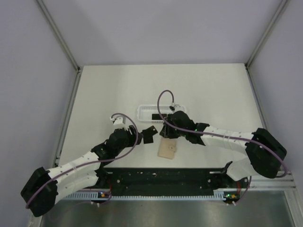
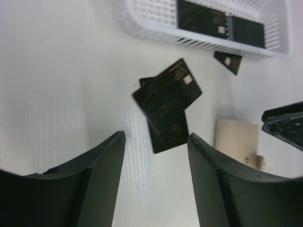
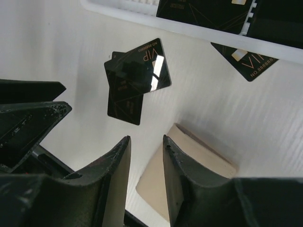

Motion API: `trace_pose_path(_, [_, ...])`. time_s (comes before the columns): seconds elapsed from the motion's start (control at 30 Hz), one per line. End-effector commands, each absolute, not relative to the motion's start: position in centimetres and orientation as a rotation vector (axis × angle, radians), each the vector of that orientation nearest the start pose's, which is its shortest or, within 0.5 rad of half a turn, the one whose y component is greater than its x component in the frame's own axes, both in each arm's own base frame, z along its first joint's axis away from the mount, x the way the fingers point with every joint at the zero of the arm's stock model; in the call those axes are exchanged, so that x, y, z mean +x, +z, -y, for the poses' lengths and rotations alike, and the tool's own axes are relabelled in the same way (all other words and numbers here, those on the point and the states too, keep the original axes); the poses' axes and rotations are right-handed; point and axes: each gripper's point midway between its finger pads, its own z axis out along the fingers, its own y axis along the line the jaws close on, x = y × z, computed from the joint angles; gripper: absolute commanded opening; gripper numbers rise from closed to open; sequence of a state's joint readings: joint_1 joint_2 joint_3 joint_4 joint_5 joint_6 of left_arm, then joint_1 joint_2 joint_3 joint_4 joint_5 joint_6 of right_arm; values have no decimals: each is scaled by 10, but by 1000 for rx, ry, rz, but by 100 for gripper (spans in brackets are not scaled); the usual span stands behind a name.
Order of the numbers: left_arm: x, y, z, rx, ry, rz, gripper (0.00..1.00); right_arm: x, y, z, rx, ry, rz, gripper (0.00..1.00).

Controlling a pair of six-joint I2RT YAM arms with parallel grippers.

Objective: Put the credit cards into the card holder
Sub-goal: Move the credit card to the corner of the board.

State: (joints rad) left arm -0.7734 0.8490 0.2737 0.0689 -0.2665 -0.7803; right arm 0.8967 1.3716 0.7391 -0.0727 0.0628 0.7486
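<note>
Lying on white table (image 1: 213, 94): credit cards (image 2: 166, 101), card holder (image 1: 167, 149) | grey walls (image 1: 161, 28) | left pincer (image 2: 156, 137) wide | right pincer (image 3: 146, 139) narrow

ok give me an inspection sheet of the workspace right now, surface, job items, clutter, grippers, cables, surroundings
surface: white table, no marks seen
job's things: two overlapping credit cards on the table; third card beside the white basket; more cards inside it; tan card holder lying flat, no card seen in it
clutter: nothing seen
grippers: left gripper open, empty, near the overlapping cards; right gripper narrowly open, empty, over the card holder
cables: purple cable looping off each wrist
surroundings: pale walls, metal frame posts
</note>
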Motion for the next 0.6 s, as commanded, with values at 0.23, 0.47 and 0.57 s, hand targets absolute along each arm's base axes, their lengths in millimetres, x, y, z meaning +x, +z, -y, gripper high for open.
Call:
trace_pose_path(0.23, [225,59,194,-185,-704,-2166,43,245,79,-359,-143,893,-2364,32])
trace_pose_path(0.47, [230,54,190,-203,-674,-2164,30,254,51,-349,-51,762,-2422,31])
trace_pose_path(0.57, [231,53,189,-210,-669,-2165,24,259,45,-341,-30,677,-2435,31])
